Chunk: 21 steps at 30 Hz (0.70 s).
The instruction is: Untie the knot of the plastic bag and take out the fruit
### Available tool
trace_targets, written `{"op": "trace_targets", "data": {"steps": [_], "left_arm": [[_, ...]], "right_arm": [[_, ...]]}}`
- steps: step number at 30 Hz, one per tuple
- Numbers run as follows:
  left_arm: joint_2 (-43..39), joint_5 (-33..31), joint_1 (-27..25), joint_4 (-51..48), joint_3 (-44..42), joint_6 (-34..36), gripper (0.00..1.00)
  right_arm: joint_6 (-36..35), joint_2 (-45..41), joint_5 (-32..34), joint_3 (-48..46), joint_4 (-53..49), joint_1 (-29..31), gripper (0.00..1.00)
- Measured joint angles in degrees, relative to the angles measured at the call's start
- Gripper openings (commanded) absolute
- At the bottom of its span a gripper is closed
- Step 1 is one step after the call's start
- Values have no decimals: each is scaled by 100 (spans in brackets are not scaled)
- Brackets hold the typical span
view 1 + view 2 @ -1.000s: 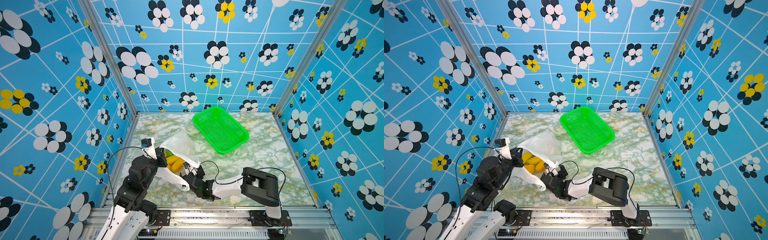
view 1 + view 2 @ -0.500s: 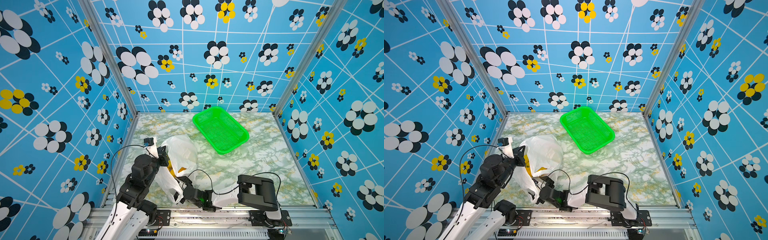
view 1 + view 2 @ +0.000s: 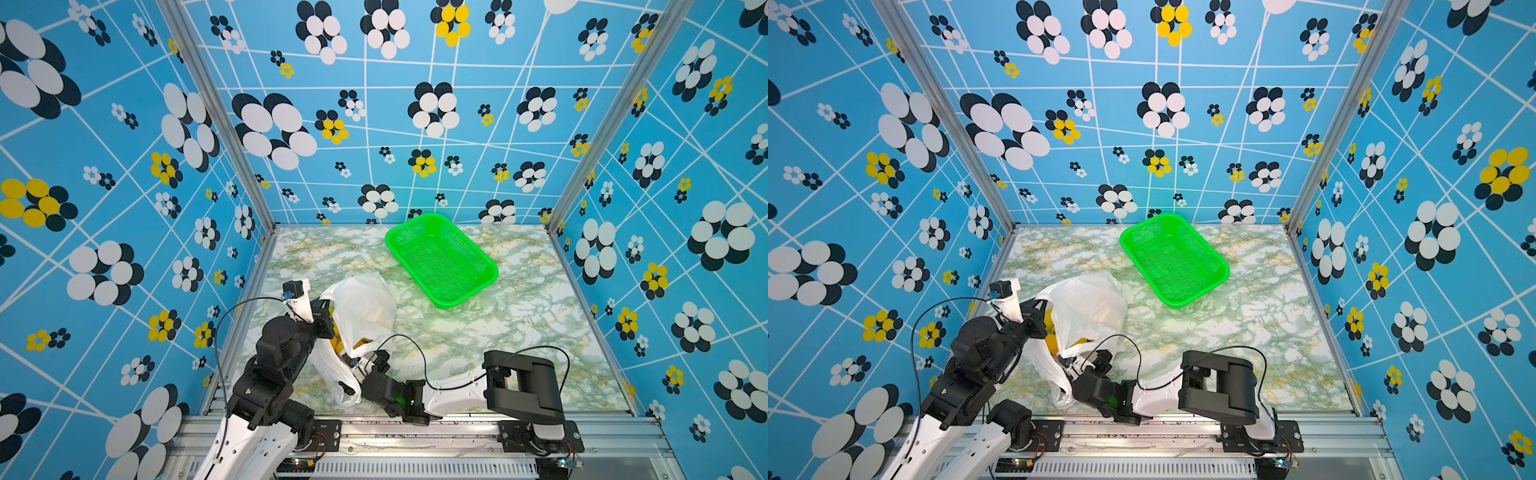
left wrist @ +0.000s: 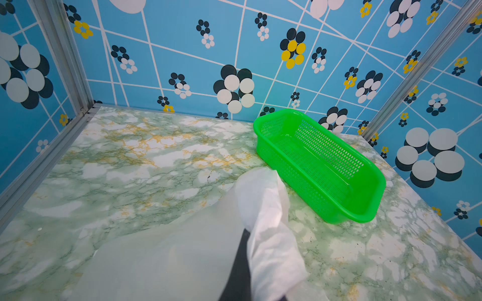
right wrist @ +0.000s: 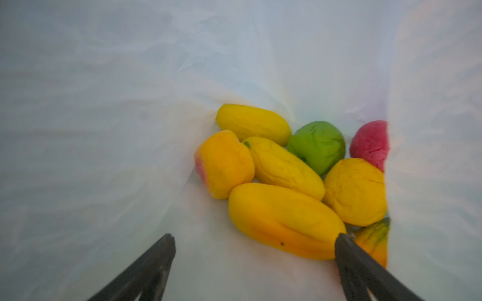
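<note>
I see a booth w/ three blue walls: white grid lines, black, white & yellow flower prints. Alu posts at both far corners. Floor is green-white marble w/ yellow veins. Even light. Alu rail along near edge.

The left arm rose from the near-left base with its elbow bent and its wrist pitched forward. The left gripper was closed, pinching a fold of the plastic bag. In the left wrist view only one dark finger showed, wrapped in film. The right arm lay low and folded, its white forearm stretched across toward the left. The right gripper had its jaws wide apart and held nothing, with both fingers pointing into the bag's mouth.
</note>
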Motion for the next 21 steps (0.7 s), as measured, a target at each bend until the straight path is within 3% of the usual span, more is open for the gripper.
{"op": "trace_targets", "data": {"steps": [12, 21], "left_arm": [[-72, 197, 0, -87, -61, -81, 0], [-118, 238, 0, -83, -85, -79, 0]], "right_arm": [[-125, -492, 2190, -1056, 1626, -50, 98], [-1211, -452, 3580, -1174, 3289, -140, 99]]}}
